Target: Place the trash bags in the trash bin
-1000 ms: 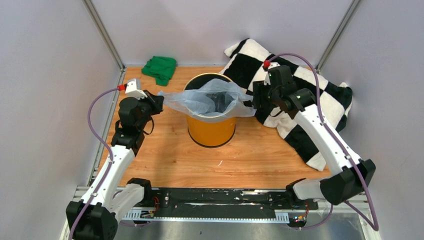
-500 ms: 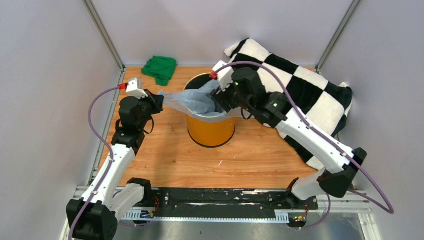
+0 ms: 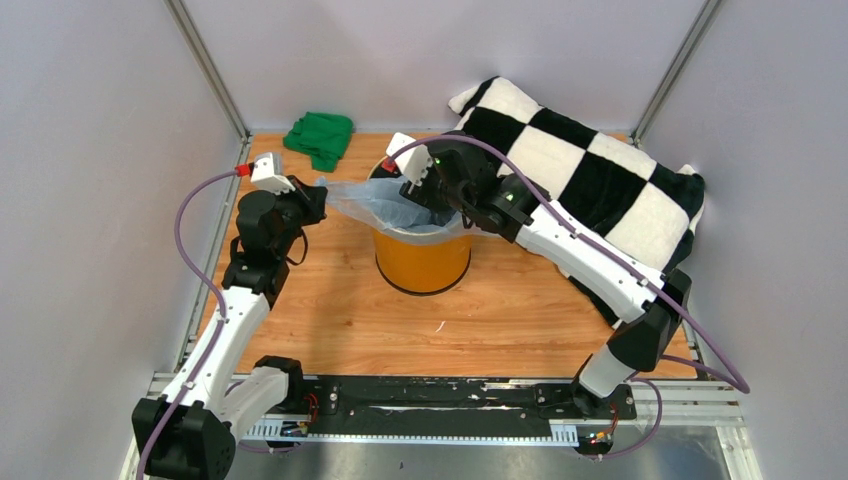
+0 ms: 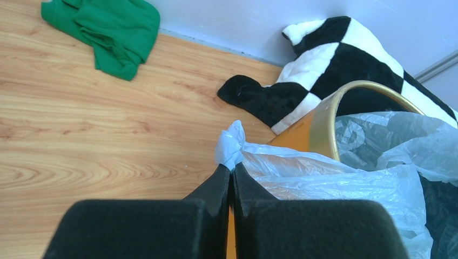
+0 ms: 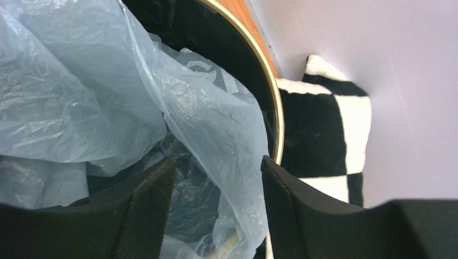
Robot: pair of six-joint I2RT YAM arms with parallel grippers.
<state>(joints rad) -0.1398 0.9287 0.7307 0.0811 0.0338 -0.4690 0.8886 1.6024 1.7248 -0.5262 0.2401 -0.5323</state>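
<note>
The trash bin, orange-yellow with a gold rim, stands mid-table. The pale blue-grey trash bag lies half inside it and stretches out over the left rim. My left gripper is just left of the bin, shut on the bag's knotted corner; in the left wrist view its tips pinch the plastic. My right gripper hangs over the bin's mouth. In the right wrist view it is open, with a loose fold of bag between the fingers above the black inside.
A black-and-white checkered blanket is heaped at the back right, behind and beside the bin. A green cloth lies at the back left corner. Metal frame posts and grey walls close in the table.
My right arm swung left from over the blanket to above the bin's mouth, and its jaws narrowed a little. The bag's right flap still hangs over the right rim. The left arm held still.
</note>
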